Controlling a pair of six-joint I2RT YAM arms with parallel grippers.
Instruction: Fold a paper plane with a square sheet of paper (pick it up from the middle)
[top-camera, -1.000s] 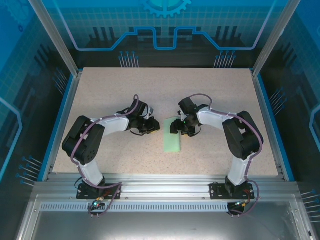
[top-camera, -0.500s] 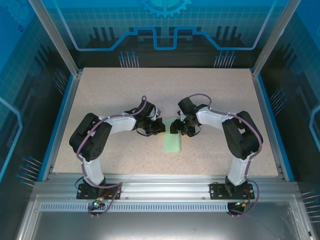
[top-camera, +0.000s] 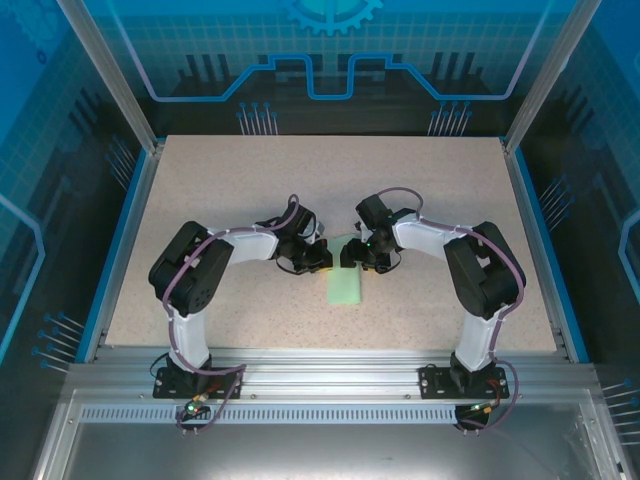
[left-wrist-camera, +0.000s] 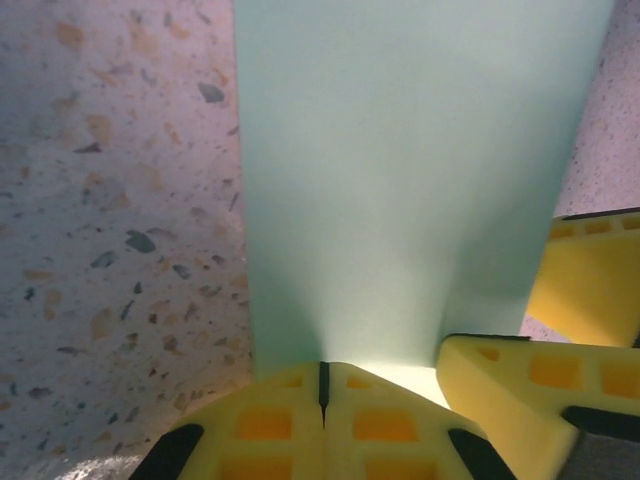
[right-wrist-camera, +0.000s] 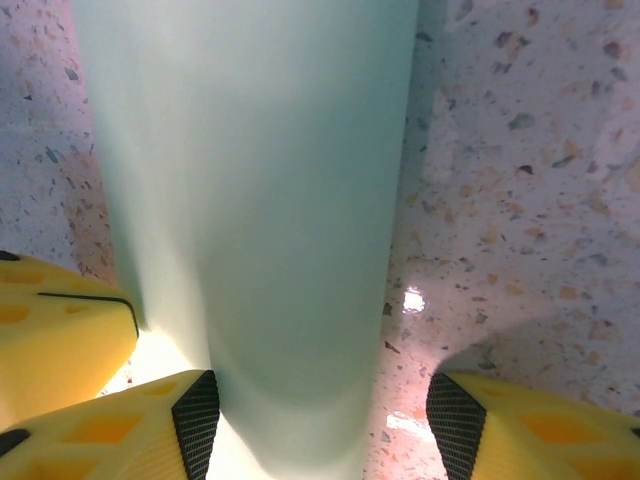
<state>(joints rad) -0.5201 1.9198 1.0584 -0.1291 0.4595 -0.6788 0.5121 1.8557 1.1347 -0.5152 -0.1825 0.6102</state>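
The square sheet of paper (top-camera: 346, 285) lies at the middle of the table as a narrow pale mint-green strip, long side running near to far. My left gripper (top-camera: 322, 260) is shut, its yellow tips (left-wrist-camera: 323, 375) together right at the strip's left long edge with nothing seen between them. From the other side my right gripper (top-camera: 352, 255) stands open over the strip's right long edge. In the right wrist view the paper (right-wrist-camera: 250, 200) runs up between its fingers (right-wrist-camera: 195, 420), one over the paper and the other above bare table. No paper plane shape shows.
The speckled beige table (top-camera: 250, 190) has a blue rim and glass walls on three sides. Both arms reach inward and their grippers nearly meet. My right gripper's yellow fingers (left-wrist-camera: 520, 400) show at the right of the left wrist view.
My left arm has swung right, bringing its gripper from beside the paper up to the paper's left long edge, and it closed almost fully. The right arm and the paper have stayed put.
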